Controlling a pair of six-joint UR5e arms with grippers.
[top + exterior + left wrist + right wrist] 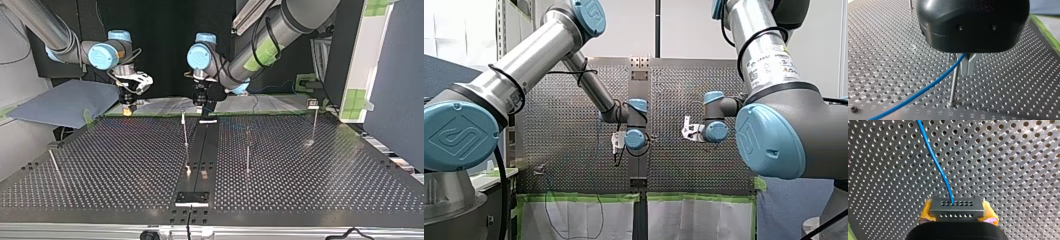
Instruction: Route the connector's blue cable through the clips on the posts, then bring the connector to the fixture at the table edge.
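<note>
Perforated steel table fills the top view, with thin posts standing on it. At the upper left of that frame my right gripper hangs over the table's far edge. Its wrist view shows the yellow pads pinching the grey connector from both sides. The blue cable leaves the connector's face and runs ahead over the holes.

Near the upper middle of the top view my left gripper hangs low. In its wrist view the metal fingers look pressed together on the cable, which runs away from them down toward the table. A post stands upright just beside those fingers, on the cable's side, its clip mostly hidden by the gripper body.

So the left arm is the nearer one, and I judge the coming move depends on carrying the cable sideways over that post's top. What I take for the fixture sits at the bottom middle, well apart from the connector.
</note>
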